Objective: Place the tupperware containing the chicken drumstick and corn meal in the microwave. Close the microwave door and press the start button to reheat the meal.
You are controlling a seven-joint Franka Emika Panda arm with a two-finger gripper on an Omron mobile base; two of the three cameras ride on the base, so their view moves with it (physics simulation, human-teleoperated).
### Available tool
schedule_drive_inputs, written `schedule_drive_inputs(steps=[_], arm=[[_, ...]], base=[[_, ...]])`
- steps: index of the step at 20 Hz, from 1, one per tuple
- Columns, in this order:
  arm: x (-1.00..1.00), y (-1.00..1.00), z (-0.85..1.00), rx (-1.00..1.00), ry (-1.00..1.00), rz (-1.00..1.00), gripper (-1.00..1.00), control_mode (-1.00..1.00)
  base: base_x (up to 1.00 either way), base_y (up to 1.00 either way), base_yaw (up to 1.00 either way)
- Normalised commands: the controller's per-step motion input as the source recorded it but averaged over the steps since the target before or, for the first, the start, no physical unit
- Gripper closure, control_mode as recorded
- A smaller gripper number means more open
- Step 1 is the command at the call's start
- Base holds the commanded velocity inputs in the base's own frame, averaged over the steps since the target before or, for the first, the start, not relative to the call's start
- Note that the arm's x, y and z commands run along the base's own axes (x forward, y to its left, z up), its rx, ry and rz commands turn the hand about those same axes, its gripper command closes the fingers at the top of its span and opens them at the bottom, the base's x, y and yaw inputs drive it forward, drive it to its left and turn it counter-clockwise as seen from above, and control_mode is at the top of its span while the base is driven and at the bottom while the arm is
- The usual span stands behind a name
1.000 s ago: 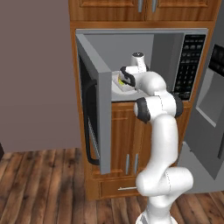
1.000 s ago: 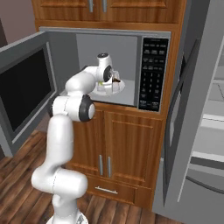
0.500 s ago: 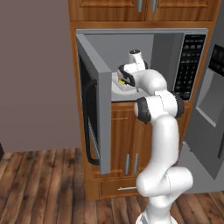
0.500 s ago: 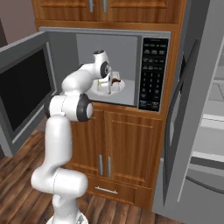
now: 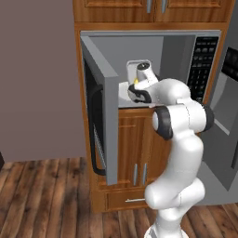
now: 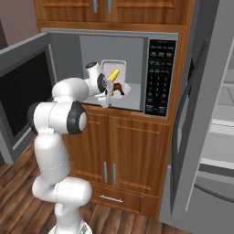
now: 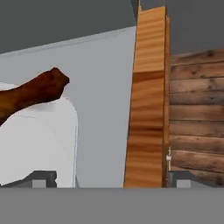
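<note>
While the gripper [image 6: 109,91] gapes wide, the tupperware [image 6: 114,77] sits tilted just beyond it.

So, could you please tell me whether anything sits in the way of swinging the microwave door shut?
Yes: the arm reaches through the doorway, its open gripper beside the tupperware inside the microwave. The microwave door would hit the arm until it withdraws.

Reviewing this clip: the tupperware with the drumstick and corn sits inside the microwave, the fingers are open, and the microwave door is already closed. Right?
Not quite. The microwave door is not closed; it stands swung wide open to the left, as the left base view shows. The rest holds: the tupperware with the drumstick and corn is inside the microwave, and the gripper has its fingers open.
</note>
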Motion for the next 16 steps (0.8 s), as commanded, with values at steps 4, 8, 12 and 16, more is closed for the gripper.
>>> schedule_drive_inputs(steps=[4,8,12,16], arm=[[-0.8,0.0,0.42,0.0,-0.04,-0.02,-1.0,-1.0],[-0.43,0.0,0.29,0.0,0.0,-0.02,-1.0,-1.0],[-0.41,0.0,0.28,0.0,0.0,-0.02,-1.0,-1.0],[-0.97,0.02,0.11,0.0,0.0,0.0,-1.0,-1.0]], base=[[0.0,0.0,0.0],[0.0,0.0,0.0],[0.0,0.0,0.0],[0.0,0.0,0.0]])
